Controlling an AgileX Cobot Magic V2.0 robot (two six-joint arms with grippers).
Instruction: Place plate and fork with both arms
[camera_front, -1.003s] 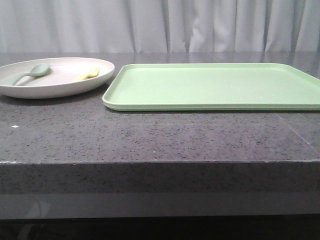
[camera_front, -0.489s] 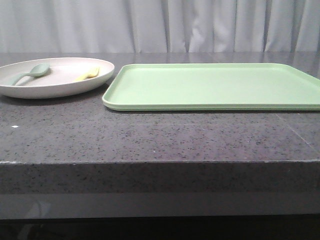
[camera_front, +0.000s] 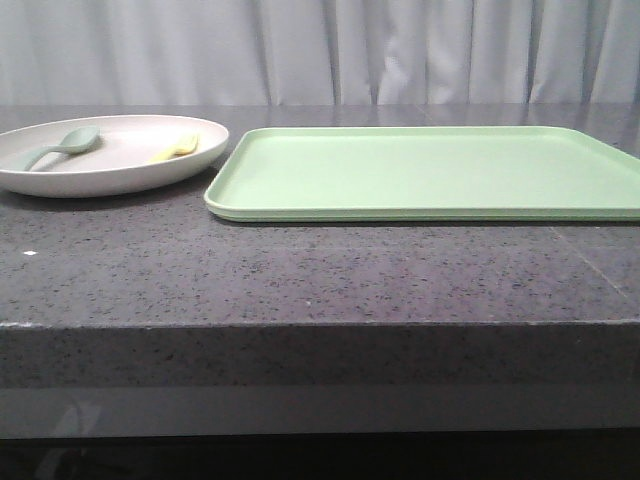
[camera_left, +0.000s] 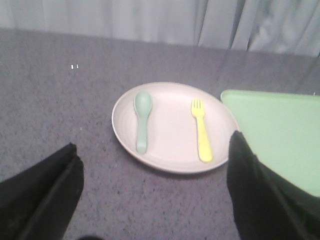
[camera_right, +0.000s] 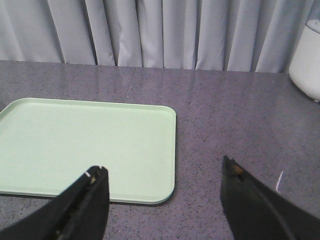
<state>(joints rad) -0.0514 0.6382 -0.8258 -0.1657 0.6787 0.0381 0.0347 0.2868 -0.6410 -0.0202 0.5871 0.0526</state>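
The off-white plate (camera_front: 120, 176) sits at the table's far left, beside the light green tray (camera_front: 430, 175). In it lie the yellow fork (camera_front: 176, 148) and a pale grey-green spoon (camera_front: 58, 145). In the left wrist view the plate (camera_left: 172, 145) holds the fork (camera_left: 202, 132) and the spoon (camera_left: 142, 117). My left gripper (camera_left: 155, 150) is open and empty, above the table just short of the plate's near rim. My right gripper (camera_right: 162, 172) is open and empty, over the tray's (camera_right: 85, 145) near right corner. Neither gripper shows in the front view.
A white appliance (camera_right: 306, 62) stands at the far right of the dark speckled table (camera_front: 300, 280). Grey curtains hang behind the table. The tray (camera_left: 272, 130) lies close against the plate's right side.
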